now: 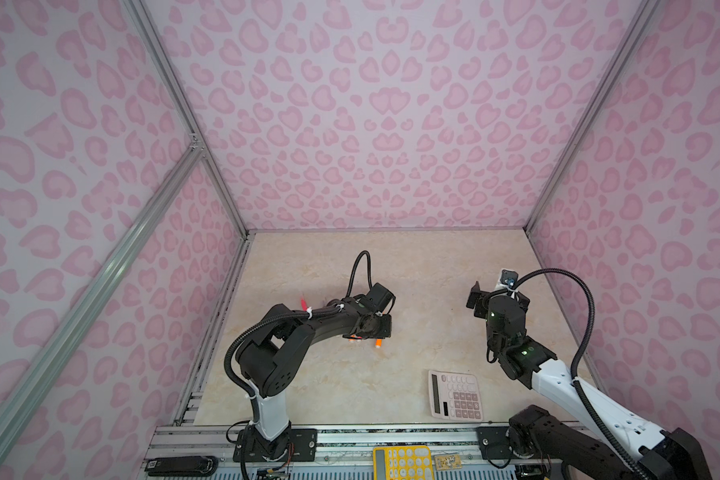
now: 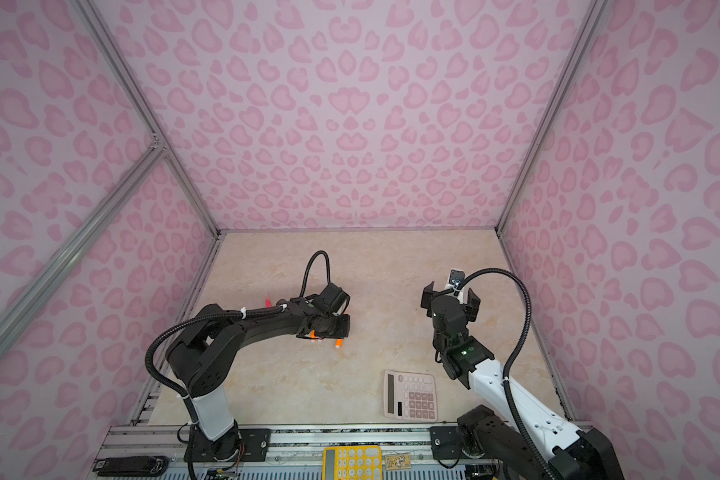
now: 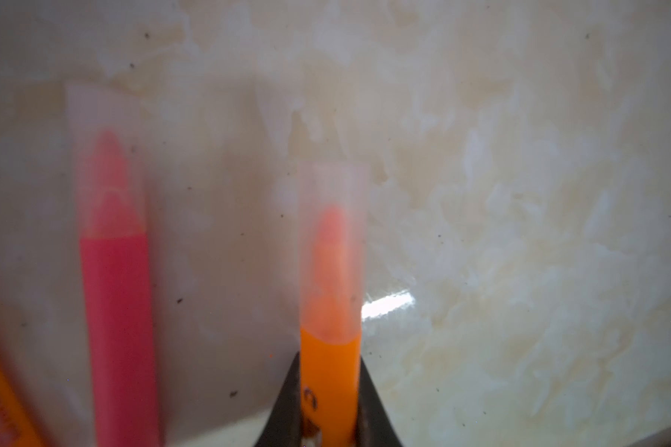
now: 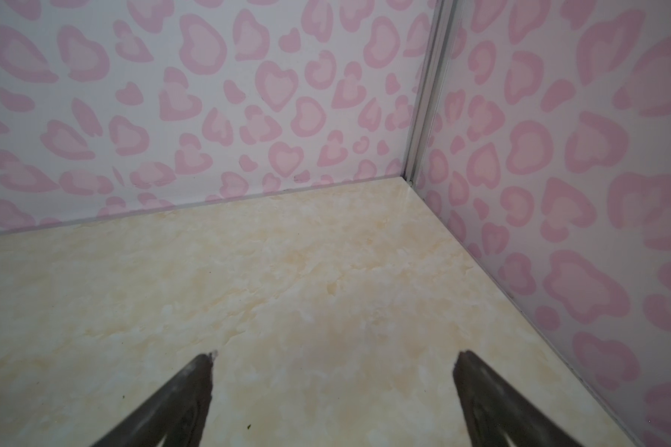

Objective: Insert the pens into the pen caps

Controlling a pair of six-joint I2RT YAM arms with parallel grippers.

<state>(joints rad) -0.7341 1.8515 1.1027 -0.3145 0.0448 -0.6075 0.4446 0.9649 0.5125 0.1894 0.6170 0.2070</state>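
Two look capped, we judge: slim orange marker pen (image 3: pixel 330 387), clear plastic cap (image 3: pixel 332 185) over tip, clamped in left gripper (image 3: pixel 329 356) below centre of both top views; pink-red marker pen (image 3: pixel 117 329) alongside. Right gripper (image 4: pixel 336 354) wide, empty. Others partly hidden.

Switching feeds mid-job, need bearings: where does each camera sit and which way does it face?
Top views: stereo pair high over the near edge, looking down on the table; both arms show.
Left wrist: close above the table, looking along the left gripper, shut on the capped orange pen.
Right wrist: looks past the open right gripper to the far right corner.
Shared: both top views show that corner too.
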